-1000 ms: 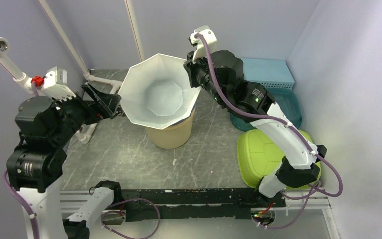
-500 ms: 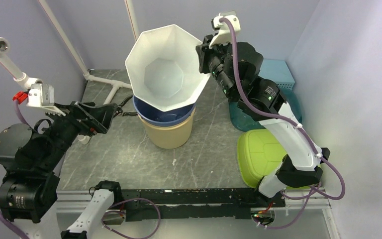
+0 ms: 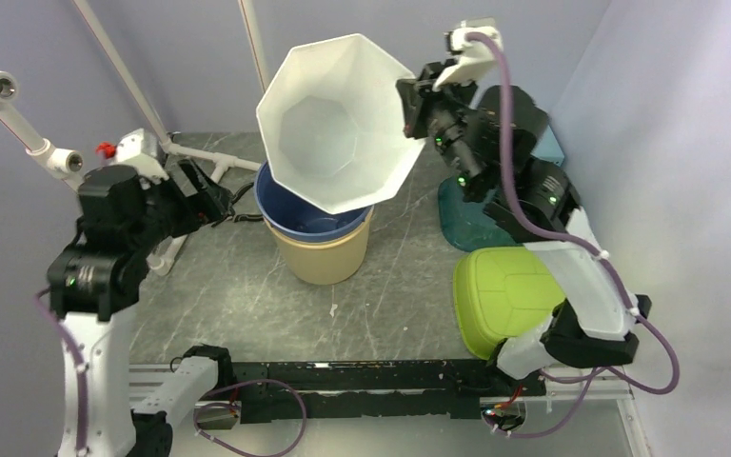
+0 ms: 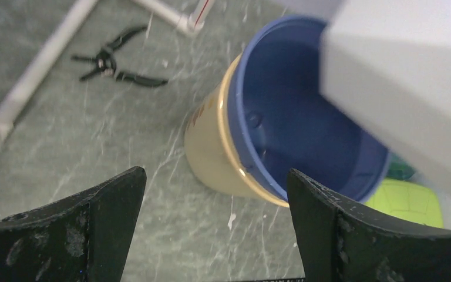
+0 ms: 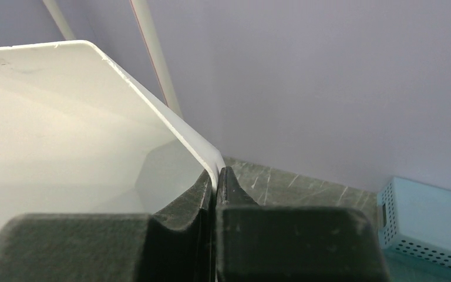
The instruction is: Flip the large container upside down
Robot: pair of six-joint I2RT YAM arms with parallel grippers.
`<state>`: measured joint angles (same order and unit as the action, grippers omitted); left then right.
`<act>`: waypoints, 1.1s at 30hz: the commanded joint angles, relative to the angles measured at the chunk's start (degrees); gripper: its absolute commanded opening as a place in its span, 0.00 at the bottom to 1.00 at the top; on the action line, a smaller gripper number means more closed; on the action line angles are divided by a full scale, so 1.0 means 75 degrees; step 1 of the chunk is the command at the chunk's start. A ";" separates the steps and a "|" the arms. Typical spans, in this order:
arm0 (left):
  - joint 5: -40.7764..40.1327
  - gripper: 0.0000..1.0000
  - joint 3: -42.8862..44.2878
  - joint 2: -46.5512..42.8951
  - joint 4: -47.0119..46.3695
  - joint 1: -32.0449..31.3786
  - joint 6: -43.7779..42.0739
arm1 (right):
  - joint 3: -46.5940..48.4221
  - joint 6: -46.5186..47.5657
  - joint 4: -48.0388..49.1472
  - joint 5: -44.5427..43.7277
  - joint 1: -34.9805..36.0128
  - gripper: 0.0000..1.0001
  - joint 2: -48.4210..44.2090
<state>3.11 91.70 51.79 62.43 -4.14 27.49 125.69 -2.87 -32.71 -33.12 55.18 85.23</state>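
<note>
A: So, what has changed in the last second?

B: The large white eight-sided plastic container (image 3: 338, 119) has gone up and to the right. A second ago it sat low over the tan plastic bucket (image 3: 328, 259) and hid what is inside it. Now it hangs in the air above, tilted with its mouth toward the near side, and the dark blue plastic bucket (image 3: 295, 211) nested in the tan one shows.

A: Who holds it?

B: The right gripper (image 5: 216, 176). Its two fingers are pinched on the container's right rim, with the thin white wall between them.

A: And the other arm?

B: The left gripper (image 4: 214, 176) was at the container's left edge a second ago. It has pulled away and now stands left of the buckets, jaws spread wide, holding nothing.

A: The surface?

B: A grey marbled tabletop (image 3: 247, 295). The buckets stand upright near its middle. A pair of black pliers (image 4: 114, 59) lies to their left, near a white pipe frame (image 3: 200, 152). On the right, a lime-green rounded plastic shell (image 3: 500, 295) lies toward the front, a teal tub (image 3: 462, 224) sits behind it, and a light blue perforated basket (image 5: 428, 217) is by the back wall.

A: The room?

B: Pale lilac walls close in at the back and on both sides.
</note>
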 commanded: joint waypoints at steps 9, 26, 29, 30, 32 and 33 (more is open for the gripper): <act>0.1052 0.94 -0.1146 0.0944 -0.1456 0.0036 0.0636 | -0.0868 -0.0460 0.0176 -0.0260 0.0020 0.00 -0.2360; 0.1519 0.83 -0.0613 0.2855 -0.1674 -0.0048 -0.0132 | -0.3146 -0.0517 -0.1845 -0.5092 0.0021 0.00 -0.3811; 0.1098 0.76 -0.0338 0.3178 -0.1428 -0.0376 -0.0252 | -0.3637 -0.1187 -0.2507 -0.5327 -0.0003 0.00 -0.3797; 0.0950 0.71 -0.0227 0.3289 -0.1331 -0.0512 -0.0310 | -0.3769 -0.1317 -0.2597 -0.5259 -0.0032 0.00 -0.3780; 0.0696 0.60 -0.0011 0.3474 -0.1165 -0.0748 -0.0352 | -0.4036 -0.1509 -0.2674 -0.4838 -0.0194 0.00 -0.3738; 0.0540 0.53 0.0087 0.3537 -0.1088 -0.0823 -0.0357 | -0.4136 -0.1611 -0.2720 -0.4545 -0.0377 0.00 -0.3683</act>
<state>10.92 87.85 77.01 52.29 -7.51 26.83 95.98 -8.62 -53.04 -67.70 54.61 57.58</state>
